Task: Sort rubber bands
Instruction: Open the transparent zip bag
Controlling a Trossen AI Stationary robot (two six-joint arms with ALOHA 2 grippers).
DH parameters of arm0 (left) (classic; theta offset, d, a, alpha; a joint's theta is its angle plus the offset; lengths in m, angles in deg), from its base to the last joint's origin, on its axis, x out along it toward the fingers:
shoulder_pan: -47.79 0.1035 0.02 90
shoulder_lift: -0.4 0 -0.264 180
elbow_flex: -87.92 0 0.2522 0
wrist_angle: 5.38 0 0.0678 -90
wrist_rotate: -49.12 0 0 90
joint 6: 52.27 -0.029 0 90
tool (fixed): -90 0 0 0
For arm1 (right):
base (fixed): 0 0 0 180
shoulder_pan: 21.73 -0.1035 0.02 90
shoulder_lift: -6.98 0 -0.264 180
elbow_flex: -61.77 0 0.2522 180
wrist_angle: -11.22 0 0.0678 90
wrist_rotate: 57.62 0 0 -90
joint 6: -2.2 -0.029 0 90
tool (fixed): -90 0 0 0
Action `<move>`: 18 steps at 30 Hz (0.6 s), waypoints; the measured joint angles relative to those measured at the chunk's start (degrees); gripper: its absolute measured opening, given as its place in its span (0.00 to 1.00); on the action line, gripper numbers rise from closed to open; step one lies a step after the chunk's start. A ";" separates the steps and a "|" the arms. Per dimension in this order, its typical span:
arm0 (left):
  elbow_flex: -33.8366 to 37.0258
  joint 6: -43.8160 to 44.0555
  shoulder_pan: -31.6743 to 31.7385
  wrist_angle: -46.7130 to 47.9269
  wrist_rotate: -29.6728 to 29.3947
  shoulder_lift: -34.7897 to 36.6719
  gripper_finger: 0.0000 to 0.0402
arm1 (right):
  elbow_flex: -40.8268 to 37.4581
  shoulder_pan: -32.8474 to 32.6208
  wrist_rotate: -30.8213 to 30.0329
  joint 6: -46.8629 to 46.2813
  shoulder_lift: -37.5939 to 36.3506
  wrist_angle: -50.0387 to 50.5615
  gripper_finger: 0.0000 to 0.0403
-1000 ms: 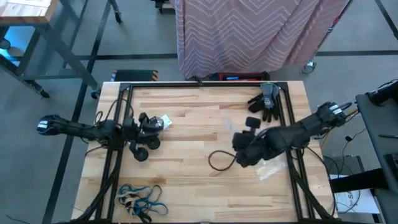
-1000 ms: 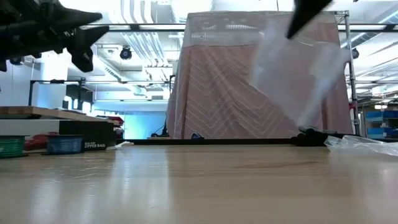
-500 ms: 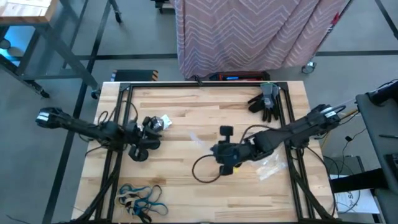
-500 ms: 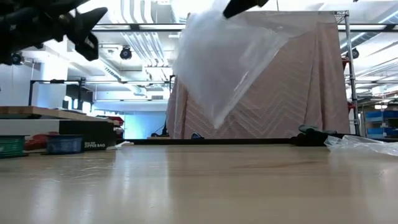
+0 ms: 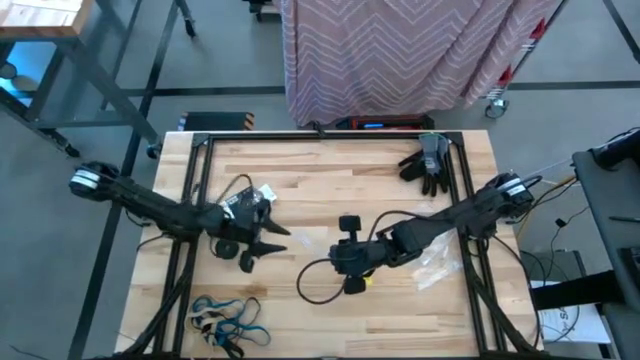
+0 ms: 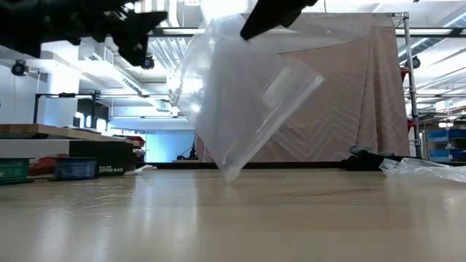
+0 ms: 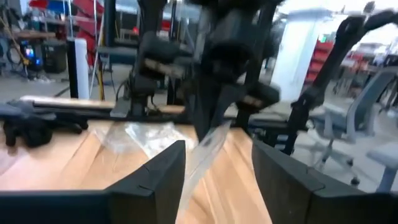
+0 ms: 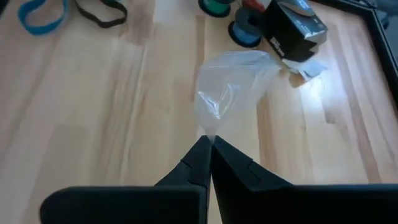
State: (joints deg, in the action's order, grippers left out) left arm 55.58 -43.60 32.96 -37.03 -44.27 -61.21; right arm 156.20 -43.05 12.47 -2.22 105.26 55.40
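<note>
Here we are holding a clear plastic bag (image 6: pixel 240 94) up over the middle of the table (image 5: pixel 330 170), pinched by its top edge in the right gripper (image 8: pixel 208 144), whose fingers are clenched tight on the film. The left gripper (image 5: pixel 262 243) has its fingers parted and points across at the bag, which hangs just in front of it, not yet caught.

The rubber bands (image 5: pixel 226 320) lie in a heap at the near left corner of the table, well apart from both grippers, and none looks to be in the bag.

To do this step well, we judge that we should keep the right pinch firm and the bag hanging still, so the floppy film does not swing away. Then we bring the left fingers around the free lip only, one layer if we can, and pull gently sideways to open a mouth.
</note>
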 joint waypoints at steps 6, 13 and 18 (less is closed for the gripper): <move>-5.99 -2.38 -0.13 1.07 -0.03 -7.70 0.48 | 1.51 0.00 1.10 0.75 -0.03 0.11 0.00; -14.27 -5.76 -1.73 9.87 0.00 -14.08 0.49 | 2.90 0.00 1.01 1.51 -0.11 0.02 0.00; -19.16 -6.67 -2.03 15.89 0.04 -17.01 0.46 | 3.30 0.00 0.93 1.49 -0.11 -0.15 0.00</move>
State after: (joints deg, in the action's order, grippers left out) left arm 36.42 -50.27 30.93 -21.14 -44.24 -78.22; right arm 159.50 -43.05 13.40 -0.74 105.15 55.25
